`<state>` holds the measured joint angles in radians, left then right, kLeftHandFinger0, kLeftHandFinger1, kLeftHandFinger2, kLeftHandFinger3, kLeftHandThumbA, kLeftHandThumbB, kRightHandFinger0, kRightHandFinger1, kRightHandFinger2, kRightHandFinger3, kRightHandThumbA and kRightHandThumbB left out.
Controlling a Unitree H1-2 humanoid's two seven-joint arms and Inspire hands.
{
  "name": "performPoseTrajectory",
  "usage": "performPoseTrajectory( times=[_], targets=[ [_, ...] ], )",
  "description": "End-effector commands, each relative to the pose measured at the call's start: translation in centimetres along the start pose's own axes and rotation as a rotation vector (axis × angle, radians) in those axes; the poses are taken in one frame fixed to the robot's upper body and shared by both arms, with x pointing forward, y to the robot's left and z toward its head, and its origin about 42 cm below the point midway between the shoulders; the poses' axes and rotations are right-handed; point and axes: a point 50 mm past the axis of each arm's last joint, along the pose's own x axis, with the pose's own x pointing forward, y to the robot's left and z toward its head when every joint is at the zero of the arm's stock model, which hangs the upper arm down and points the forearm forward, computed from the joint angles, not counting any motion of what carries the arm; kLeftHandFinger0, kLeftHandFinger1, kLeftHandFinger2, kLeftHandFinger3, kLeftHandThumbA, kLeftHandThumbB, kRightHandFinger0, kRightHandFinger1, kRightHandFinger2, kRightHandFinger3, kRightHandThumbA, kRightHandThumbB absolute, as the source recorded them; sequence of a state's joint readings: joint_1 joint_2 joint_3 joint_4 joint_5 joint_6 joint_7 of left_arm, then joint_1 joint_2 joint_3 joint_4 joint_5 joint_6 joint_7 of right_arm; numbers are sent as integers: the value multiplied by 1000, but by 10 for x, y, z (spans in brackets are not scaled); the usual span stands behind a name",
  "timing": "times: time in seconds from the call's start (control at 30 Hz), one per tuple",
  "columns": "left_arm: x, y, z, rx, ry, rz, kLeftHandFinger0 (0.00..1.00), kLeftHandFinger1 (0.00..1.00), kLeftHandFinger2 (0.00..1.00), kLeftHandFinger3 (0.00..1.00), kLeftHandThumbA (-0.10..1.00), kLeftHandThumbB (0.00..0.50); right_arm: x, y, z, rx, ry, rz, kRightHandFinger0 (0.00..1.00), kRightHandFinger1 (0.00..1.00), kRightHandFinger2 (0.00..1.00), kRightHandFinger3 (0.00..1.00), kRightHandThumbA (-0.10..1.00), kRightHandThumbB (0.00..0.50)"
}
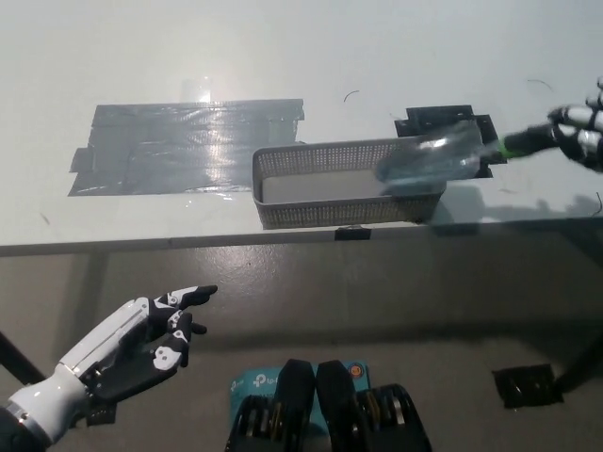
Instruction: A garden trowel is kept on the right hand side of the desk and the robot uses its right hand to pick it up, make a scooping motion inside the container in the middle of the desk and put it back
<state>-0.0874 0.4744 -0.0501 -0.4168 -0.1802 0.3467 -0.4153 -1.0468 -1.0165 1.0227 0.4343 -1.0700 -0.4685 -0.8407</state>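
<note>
My right hand (584,130) is showing black with pale patches, and the trowel (429,158) in it is gleaming silver at the blade, with a bright green band and then black along the handle. The basket (320,212) is looking grey, its walls patterned in fine mesh. The desk (283,47) is showing white, carrying a shiny grey tape patch (188,146) and a black patch (443,118). My left hand (141,344) is showing white with black parts over a dull grey-brown floor (396,292).
</note>
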Motion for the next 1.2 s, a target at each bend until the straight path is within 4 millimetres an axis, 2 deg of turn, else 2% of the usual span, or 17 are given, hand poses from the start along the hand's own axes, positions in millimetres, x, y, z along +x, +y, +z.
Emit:
performPoseTrajectory(
  times=[0.0,0.1,0.13,0.17,0.2,0.27,0.37,0.4,0.43,0.47,0.5,0.67,0.7,0.9,1.0,1.03,1.17],
  targets=[
    [-2,3,13,43,-44,-18,824,1000,972,1000,708,98,22,-33,-42,-58,61,27,0,0,0,147,-100,213],
    [-1,2,15,43,-42,-22,828,1000,970,992,705,104,25,-33,-45,-64,71,61,0,0,0,117,-100,235],
    [-1,2,14,43,-43,-23,823,1000,968,990,709,119,27,-33,-46,-66,73,79,0,0,32,66,-100,184],
    [-1,3,13,44,-43,-25,814,996,967,987,717,119,28,-33,-47,-68,75,107,0,0,73,47,-100,170],
    [0,2,14,50,-48,-30,810,992,965,987,721,115,27,-34,-48,-76,66,111,0,0,183,12,-100,178],
    [1,3,16,70,-48,-30,843,999,963,1000,748,112,28,-34,-48,-82,51,128,0,0,187,42,-68,154],
    [2,5,20,61,-49,-32,854,1000,971,1000,734,118,27,-32,-41,-58,40,131,0,0,216,90,-38,155],
    [4,7,22,67,-55,-35,853,1000,973,1000,737,118,26,-34,-40,-66,27,159,0,0,245,117,-38,120],
    [3,8,21,64,-51,-30,855,1000,983,1000,752,126,24,-30,-34,-68,11,164,0,0,134,234,-18,215],
    [3,8,21,57,-48,-28,853,1000,985,1000,744,130,24,-30,-32,-63,0,167,0,0,110,243,-30,196],
    [4,8,21,60,-49,-28,849,1000,986,1000,745,129,24,-28,-29,-61,-19,142,0,0,139,232,-53,194],
    [5,11,22,68,-68,-23,834,1000,989,1000,758,109,21,-25,-29,-68,-40,138,0,0,65,269,-27,217],
    [6,11,20,66,-72,-25,838,1000,996,1000,769,103,20,-23,-29,-70,-50,128,0,0,127,243,-51,219],
    [9,10,25,73,-68,-31,864,1000,1000,1000,785,101,17,-20,-35,-116,-91,147,0,0,69,253,-31,168],
    [11,8,26,79,-75,-39,868,1000,1000,1000,788,88,17,-17,-33,-113,-94,166,0,0,0,296,-25,180],
    [11,8,26,79,-72,-39,889,1000,1000,1000,797,89,18,-15,-32,-107,-96,190,0,0,8,275,-33,151],
    [11,6,27,67,-85,-49,889,1000,1000,1000,770,59,23,-11,-31,-68,-75,221,0,0,47,317,-5,180]
  ],
)
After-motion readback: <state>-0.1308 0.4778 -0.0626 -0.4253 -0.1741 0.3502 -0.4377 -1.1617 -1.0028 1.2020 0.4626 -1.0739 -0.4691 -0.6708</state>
